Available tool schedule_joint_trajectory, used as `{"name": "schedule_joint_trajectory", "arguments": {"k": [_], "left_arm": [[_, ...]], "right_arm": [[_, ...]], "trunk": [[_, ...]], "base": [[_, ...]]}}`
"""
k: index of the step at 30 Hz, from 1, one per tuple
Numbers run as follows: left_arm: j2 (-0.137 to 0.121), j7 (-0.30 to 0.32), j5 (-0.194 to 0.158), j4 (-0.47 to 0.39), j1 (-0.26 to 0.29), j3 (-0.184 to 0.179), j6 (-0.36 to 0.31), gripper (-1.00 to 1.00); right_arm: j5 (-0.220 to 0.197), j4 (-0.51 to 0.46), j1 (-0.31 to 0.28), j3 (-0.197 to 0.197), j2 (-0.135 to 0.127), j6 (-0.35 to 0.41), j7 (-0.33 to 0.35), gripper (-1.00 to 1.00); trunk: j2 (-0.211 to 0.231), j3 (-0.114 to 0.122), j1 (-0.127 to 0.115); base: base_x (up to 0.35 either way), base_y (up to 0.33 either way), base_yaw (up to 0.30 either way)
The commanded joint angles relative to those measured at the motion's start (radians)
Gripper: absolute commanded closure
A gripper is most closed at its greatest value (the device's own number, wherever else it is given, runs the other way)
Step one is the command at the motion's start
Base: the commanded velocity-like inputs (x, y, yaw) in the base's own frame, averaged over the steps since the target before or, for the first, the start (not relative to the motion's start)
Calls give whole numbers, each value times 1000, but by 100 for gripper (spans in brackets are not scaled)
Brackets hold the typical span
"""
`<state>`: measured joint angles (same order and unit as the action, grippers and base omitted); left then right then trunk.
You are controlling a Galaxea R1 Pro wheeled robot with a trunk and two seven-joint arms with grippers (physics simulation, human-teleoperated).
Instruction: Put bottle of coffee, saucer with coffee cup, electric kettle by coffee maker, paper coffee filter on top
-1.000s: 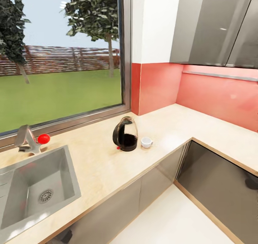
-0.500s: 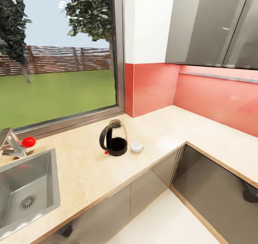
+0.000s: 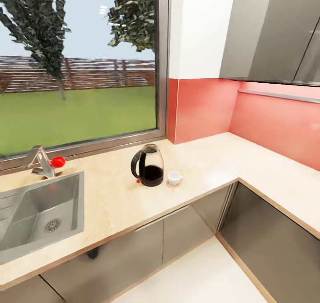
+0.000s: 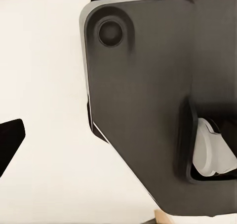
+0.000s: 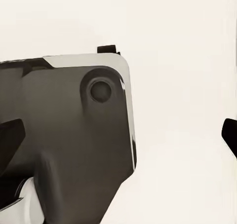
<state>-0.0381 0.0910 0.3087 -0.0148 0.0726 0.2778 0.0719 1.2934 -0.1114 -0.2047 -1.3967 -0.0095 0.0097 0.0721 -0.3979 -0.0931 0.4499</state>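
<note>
**Pincers unseen as a whole; kettle and cup wait by the window**

Pincer state cannot be told on either arm: each wrist view shows a dark fingertip at its edge, the left (image 4: 10,140) and the right (image 5: 230,135), above the robot's dark base (image 4: 148,86) and pale floor. On the tabletop (image 3: 209,160), the electric kettle (image 3: 148,165) stands upright below the window (image 3: 80,71), with the white coffee cup (image 3: 174,177) just beside it. A sink (image 3: 40,209) with a red-knobbed faucet (image 3: 46,163) lies well apart.
</note>
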Motion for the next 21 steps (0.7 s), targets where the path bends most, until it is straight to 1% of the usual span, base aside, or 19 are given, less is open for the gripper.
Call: {"name": "schedule_joint_trajectory", "arguments": {"k": [1, 9, 21], "left_arm": [[0, 3, 9, 1, 1, 9, 3, -100], [0, 3, 7, 1, 1, 14, 3, -100], [-3, 3, 6, 0, 1, 15, 5, -100]], "right_arm": [[7, -2, -1, -8, 0, 1, 6, -100], [7, -2, -1, -8, 0, 1, 5, -100], [9, -1, -1, -6, 1, 3, 5, -100]], "trunk": [[-2, -2, 0], [-2, -2, 0], [-2, -3, 0]], "base": [[-273, -187, 278], [-261, -158, 278], [-22, -6, 278]]}}
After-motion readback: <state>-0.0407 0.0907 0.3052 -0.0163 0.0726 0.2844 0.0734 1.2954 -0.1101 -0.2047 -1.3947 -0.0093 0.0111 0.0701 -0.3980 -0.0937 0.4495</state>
